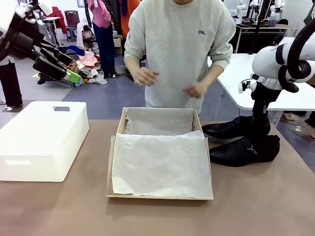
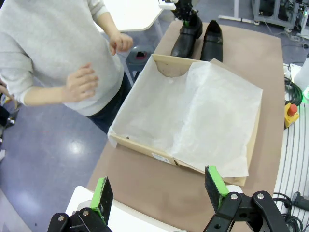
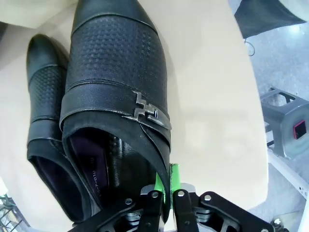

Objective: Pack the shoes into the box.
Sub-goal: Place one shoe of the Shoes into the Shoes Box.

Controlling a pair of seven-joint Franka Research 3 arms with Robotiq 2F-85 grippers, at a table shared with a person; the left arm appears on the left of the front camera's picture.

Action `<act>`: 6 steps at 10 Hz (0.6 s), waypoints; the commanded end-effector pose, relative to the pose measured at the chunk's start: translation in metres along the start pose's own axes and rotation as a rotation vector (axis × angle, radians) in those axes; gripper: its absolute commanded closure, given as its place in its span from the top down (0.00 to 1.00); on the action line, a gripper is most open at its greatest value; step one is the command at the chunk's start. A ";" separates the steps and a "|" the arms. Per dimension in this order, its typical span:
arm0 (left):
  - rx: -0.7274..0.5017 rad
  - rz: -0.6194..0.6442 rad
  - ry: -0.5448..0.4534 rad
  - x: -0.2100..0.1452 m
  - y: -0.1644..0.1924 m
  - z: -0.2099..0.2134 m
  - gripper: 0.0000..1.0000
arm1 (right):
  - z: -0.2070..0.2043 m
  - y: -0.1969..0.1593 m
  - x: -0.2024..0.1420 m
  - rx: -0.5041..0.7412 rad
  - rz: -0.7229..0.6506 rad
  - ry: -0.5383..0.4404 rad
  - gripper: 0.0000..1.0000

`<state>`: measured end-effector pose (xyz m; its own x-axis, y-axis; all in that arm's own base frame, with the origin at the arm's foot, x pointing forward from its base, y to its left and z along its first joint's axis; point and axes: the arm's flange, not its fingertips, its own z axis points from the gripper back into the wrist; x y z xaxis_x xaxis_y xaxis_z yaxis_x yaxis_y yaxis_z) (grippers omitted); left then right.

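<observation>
The box [image 1: 118, 129], brown cardboard lined with white tissue paper, lies open at the table's middle with nothing in it. The shoes, black leather, lie side by side just right of it: the far one [image 1: 230, 129] and the near one [image 1: 243, 151]. My right gripper [image 1: 258, 127] holds the far shoe's heel end. In the right wrist view it [image 3: 166, 186] is shut on the side wall of the buckled shoe [image 3: 116, 72], the other shoe [image 3: 43, 116] beside it. My left gripper [image 1: 64, 69] hangs open, high at the left; its fingers [image 2: 216, 186] frame the box [image 2: 159, 65].
A white plastic bin [image 1: 42, 140] stands at the table's left, under my left gripper. A person stands at the far edge behind the box, both hands [image 1: 145, 76] held above it. A white table [image 1: 236, 73] stands behind the shoes.
</observation>
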<state>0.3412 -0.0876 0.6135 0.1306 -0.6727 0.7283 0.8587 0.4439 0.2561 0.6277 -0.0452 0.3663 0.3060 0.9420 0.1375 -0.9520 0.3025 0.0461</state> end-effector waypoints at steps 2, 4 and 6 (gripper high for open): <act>-0.015 -0.013 -0.013 -0.002 0.001 0.000 1.00 | 0.042 0.001 0.004 0.021 -0.059 0.031 0.00; -0.015 -0.013 -0.013 -0.002 0.001 0.000 1.00 | 0.075 0.012 0.008 0.025 -0.076 0.056 0.00; -0.015 -0.013 -0.013 -0.002 0.001 0.000 1.00 | 0.103 0.031 0.018 0.039 -0.083 0.045 0.00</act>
<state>0.3413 -0.0876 0.6135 0.1306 -0.6728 0.7282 0.8587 0.4439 0.2562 0.6073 -0.0424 0.4570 0.3576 0.9291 0.0946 -0.9329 0.3507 0.0825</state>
